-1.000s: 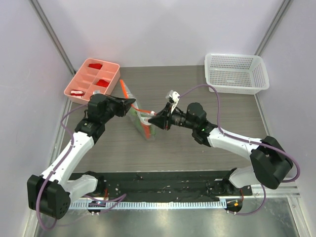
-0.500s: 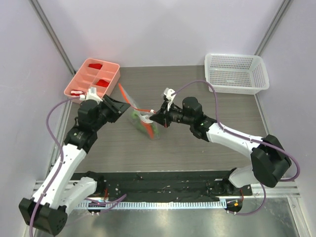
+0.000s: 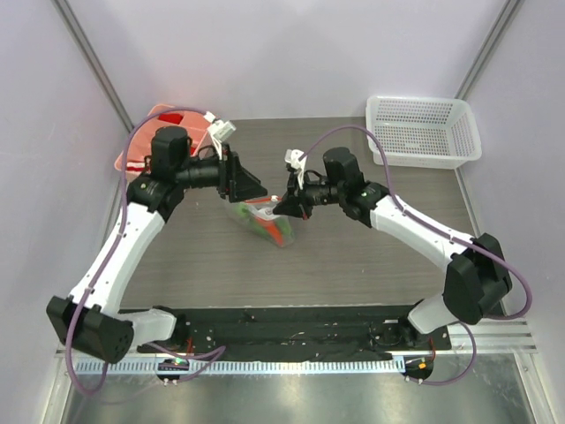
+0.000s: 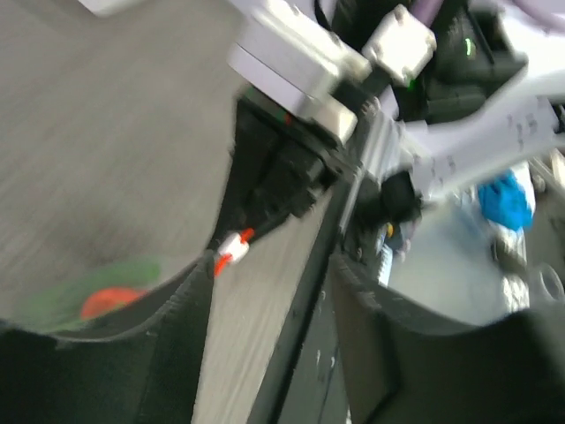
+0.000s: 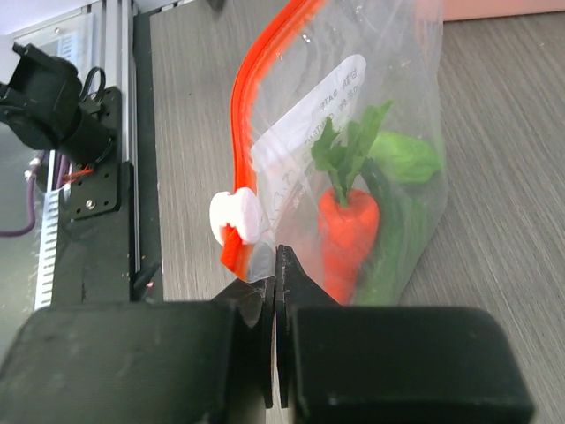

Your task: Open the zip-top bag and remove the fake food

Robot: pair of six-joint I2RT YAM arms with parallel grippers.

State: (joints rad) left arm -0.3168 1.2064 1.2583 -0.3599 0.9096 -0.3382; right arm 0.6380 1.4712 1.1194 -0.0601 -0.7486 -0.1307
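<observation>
A white mesh basket sits far right, a pink tray far left.

Clear zip-top bag — orange-red strip, white slider — orange carrot.

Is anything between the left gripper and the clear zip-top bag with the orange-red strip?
Nothing visible. The open left gripper hangs right beside the clear zip-top bag; the right gripper pinches the bag's far edge by its white slider, clear of that path.

Grey wood-grain table, pale lilac walls
</observation>
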